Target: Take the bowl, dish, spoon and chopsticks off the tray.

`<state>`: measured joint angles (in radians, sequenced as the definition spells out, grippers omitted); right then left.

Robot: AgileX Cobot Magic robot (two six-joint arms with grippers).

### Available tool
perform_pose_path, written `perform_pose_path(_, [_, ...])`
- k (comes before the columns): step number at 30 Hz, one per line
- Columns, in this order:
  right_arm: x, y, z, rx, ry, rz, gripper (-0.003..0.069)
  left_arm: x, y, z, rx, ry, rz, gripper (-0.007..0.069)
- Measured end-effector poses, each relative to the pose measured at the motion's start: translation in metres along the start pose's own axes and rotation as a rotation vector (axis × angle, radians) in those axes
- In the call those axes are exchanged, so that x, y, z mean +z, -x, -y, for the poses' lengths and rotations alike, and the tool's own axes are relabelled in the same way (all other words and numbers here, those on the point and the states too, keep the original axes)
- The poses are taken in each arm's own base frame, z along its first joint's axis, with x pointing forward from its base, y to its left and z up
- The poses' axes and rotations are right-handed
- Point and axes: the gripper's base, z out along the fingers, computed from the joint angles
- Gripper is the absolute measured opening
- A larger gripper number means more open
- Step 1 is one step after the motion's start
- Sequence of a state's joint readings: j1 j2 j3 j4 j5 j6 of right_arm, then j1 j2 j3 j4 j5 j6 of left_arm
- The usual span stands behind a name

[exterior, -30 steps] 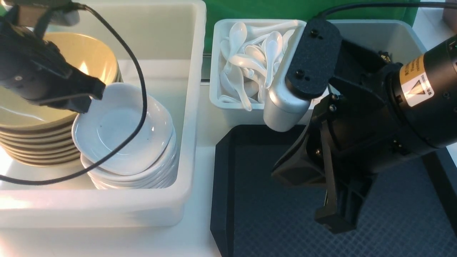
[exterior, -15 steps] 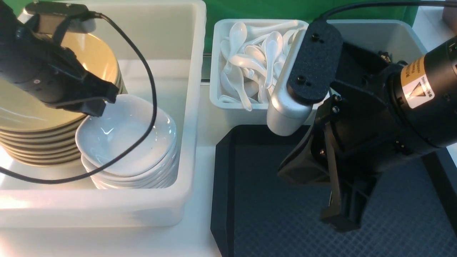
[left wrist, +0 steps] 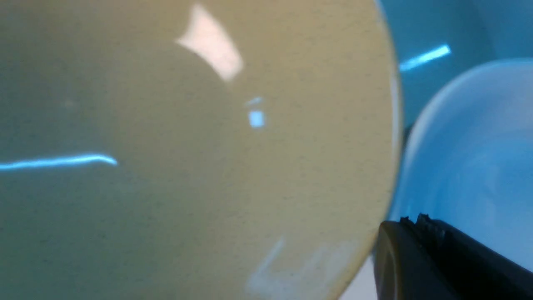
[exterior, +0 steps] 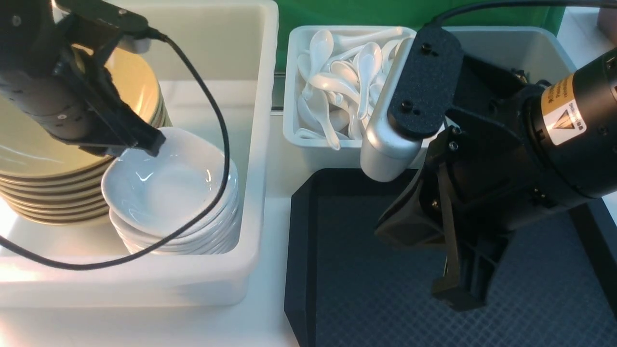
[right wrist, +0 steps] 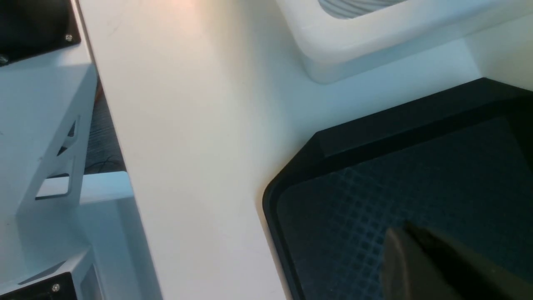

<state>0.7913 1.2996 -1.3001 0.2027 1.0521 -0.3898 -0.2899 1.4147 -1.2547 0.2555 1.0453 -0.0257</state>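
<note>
Left gripper (exterior: 147,140) sits closed at the rim of the top dish (exterior: 168,193) on the white stack inside the big white bin (exterior: 144,284); whether it pinches that rim, can't tell; tan bowl (exterior: 29,154) tops its own stack just beside; right gripper (exterior: 455,295) hangs closed, holding nothing, over the black tray (exterior: 366,289); spoons (exterior: 337,82) heaped in the small bin (exterior: 318,155) behind

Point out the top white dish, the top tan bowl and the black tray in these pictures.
top white dish (exterior: 164,193): front view, its hollow centre.
top tan bowl (exterior: 135,86): front view, inner wall near the rim.
black tray (exterior: 356,279): front view, bare textured floor.
</note>
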Motion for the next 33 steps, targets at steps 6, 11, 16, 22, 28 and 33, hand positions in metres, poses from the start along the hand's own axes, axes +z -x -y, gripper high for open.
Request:
perform_pose_path(6, [0.0, -0.001, 0.0, 0.0, 0.003, -0.012, 0.0045, 0.022, 0.005, 0.007, -0.003, -0.036, -0.042, -0.0008])
perform_pose_path(11, [0.0, -0.002, 0.0, -0.002, 0.004, -0.023, 0.0045, 0.039, 0.007, 0.015, 0.012, -0.085, -0.087, -0.0008])
perform_pose_path(16, [0.0, -0.003, 0.0, -0.004, 0.002, -0.026, 0.005, 0.04, 0.008, 0.016, 0.02, -0.094, -0.086, -0.0008])
perform_pose_path(22, [0.0, -0.003, 0.002, -0.014, -0.017, -0.034, 0.0057, -0.015, -0.001, 0.006, -0.018, -0.092, 0.07, -0.0008])
perform_pose_path(28, [-0.012, -0.004, 0.0, -0.023, -0.037, 0.008, 0.0059, -0.104, -0.057, -0.007, -0.069, -0.082, 0.319, -0.0008])
perform_pose_path(33, [-0.035, -0.015, -0.007, -0.024, -0.092, 0.157, 0.0062, -0.109, -0.136, 0.001, -0.083, -0.077, 0.413, -0.0008])
